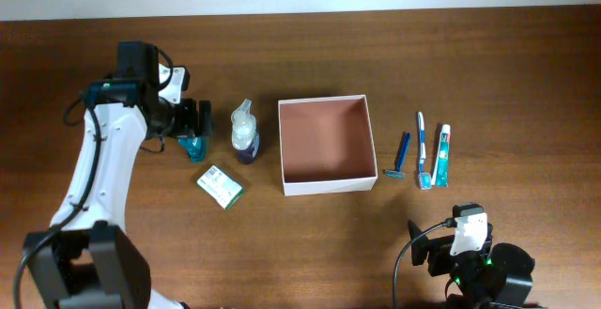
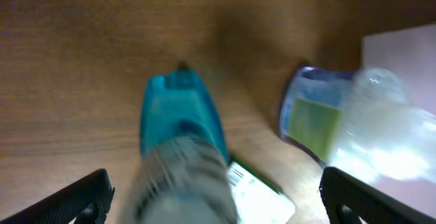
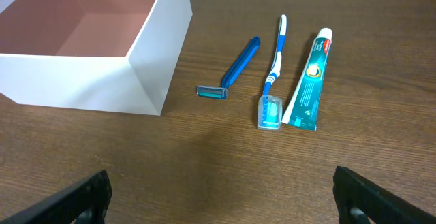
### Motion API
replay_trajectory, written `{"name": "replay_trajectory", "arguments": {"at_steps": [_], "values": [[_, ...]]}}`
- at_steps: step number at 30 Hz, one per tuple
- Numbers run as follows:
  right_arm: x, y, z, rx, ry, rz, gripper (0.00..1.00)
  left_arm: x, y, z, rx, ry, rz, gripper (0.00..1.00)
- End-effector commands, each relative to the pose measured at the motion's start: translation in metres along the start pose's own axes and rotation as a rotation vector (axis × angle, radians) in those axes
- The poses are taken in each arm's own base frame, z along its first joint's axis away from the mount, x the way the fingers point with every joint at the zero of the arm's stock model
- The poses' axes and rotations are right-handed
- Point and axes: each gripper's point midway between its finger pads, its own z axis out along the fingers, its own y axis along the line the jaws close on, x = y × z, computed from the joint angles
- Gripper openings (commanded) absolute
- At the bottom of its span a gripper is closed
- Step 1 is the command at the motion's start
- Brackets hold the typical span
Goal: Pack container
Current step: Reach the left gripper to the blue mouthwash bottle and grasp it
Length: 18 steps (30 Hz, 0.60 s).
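The container (image 1: 329, 186), a square white-walled box with a reddish-brown inside, sits at mid-table and holds nothing. Just beside its right wall lie a blue razor (image 1: 398, 156), a toothbrush (image 1: 423, 149) and a toothpaste tube (image 1: 440, 156), side by side and apart from the box. The right wrist and overhead views show the clear blue cap (image 3: 269, 112) on the brush head. The tube's print is too small to read. Left of the container stands a clear bottle (image 1: 245, 133) with a dark base. Its yellow-green label shows only in the left wrist view, too blurred to read. A green-and-white soap box (image 1: 220, 186) lies near the container's front left corner. Further left, the left gripper (image 2: 214, 180) stands with fingers spread wide either side of a teal bottle (image 2: 178, 118), not gripping it. The right gripper (image 3: 218, 183), in front of the container's right side, is likewise spread and holds nothing.
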Motion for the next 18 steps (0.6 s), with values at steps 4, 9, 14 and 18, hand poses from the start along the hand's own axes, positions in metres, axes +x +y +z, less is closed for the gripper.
{"name": "replay_trajectory", "arguments": {"at_steps": [4, 9, 14, 18], "values": [[-0.002, 0.0, -0.001, -0.002, -0.009, 0.0, 0.99, 0.001, 0.014, 0.028, -0.054, 0.059, -0.03, 0.67], [-0.002, 0.0, -0.001, -0.002, -0.009, 0.0, 0.99, 0.0, 0.016, 0.04, -0.054, 0.072, -0.031, 0.51], [-0.002, 0.0, -0.001, -0.002, -0.009, 0.0, 0.99, -0.004, 0.015, 0.035, -0.054, 0.06, -0.029, 0.27], [-0.002, 0.0, -0.001, -0.002, -0.009, 0.0, 0.99, -0.017, 0.012, 0.01, -0.056, 0.026, -0.026, 0.2]]}}
